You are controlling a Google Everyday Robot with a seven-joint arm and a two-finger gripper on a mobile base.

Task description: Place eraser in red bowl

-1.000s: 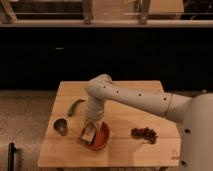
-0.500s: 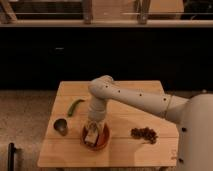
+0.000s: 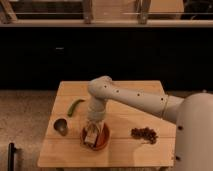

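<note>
The red bowl [image 3: 104, 140] sits on the wooden table [image 3: 127, 152], front left of centre. My gripper [image 3: 91, 135] reaches down from the white arm [image 3: 130, 99] into the bowl, low over its inside. A small pale block with a darker mark, which looks like the eraser [image 3: 90, 138], shows at the gripper's tip inside the bowl's rim. I cannot tell whether it is held or lying in the bowl. The gripper hides most of the bowl's inside.
A small grey metal cup [image 3: 61, 126] stands just left of the bowl. A curved green vegetable [image 3: 75, 106] lies behind the cup. A dark brown cluster [image 3: 144, 133] lies on the right of the table. A black upright object [image 3: 11, 156] stands by the table's front left.
The gripper has come down a little and slightly left, deeper into the red bowl. The bowl, cup and vegetable have not moved.
</note>
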